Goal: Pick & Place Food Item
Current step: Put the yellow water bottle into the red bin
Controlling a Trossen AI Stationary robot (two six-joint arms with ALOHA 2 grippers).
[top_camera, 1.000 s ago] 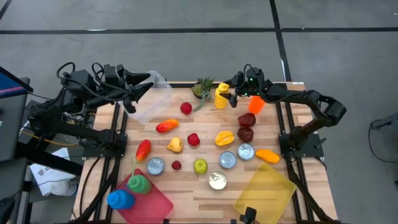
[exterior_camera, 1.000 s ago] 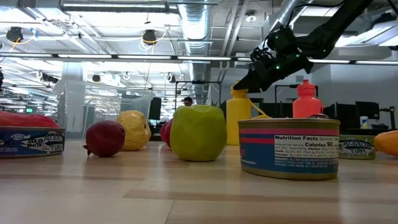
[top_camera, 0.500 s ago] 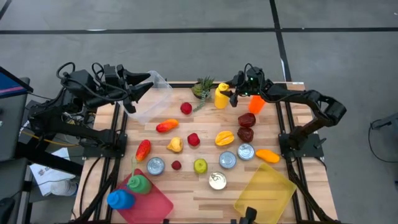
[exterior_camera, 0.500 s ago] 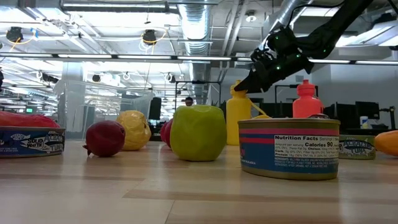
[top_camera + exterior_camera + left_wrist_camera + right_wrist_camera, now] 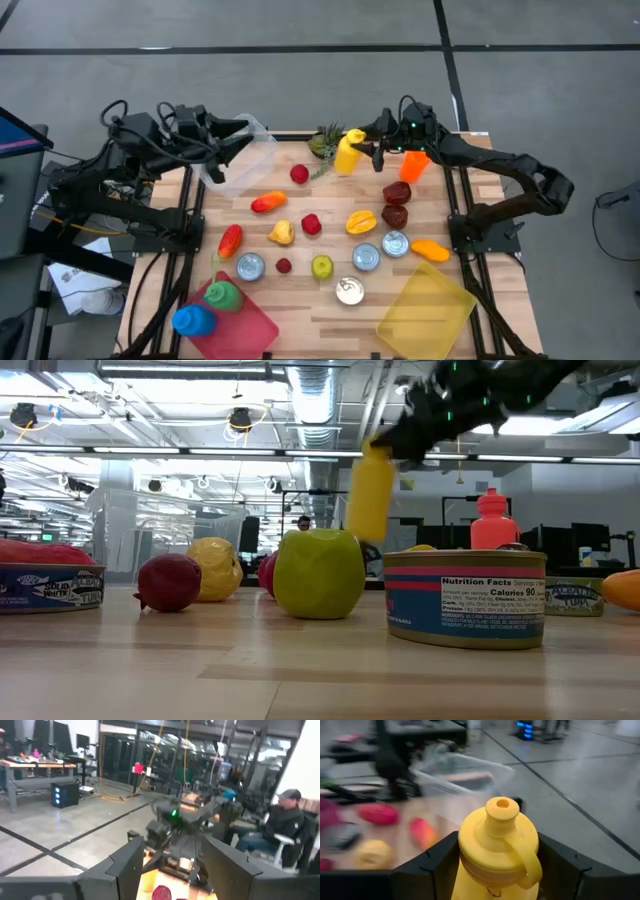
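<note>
Right gripper [image 5: 368, 150] is clamped on the yellow bottle [image 5: 346, 152], fingers on either side of its neck just under the cap, as the right wrist view shows. The bottle hangs clear of the table [image 5: 300, 310], tilted, between the green plant [image 5: 325, 141] and the orange bottle [image 5: 412, 165]; gripping it high leaves the body free to swing over the scattered food. Likely goal, by my reading: the clear tub [image 5: 243, 160], well apart from the bottle on the plant's far side. Left gripper [image 5: 232, 141] waits over that tub, fingers parted and empty.
</note>
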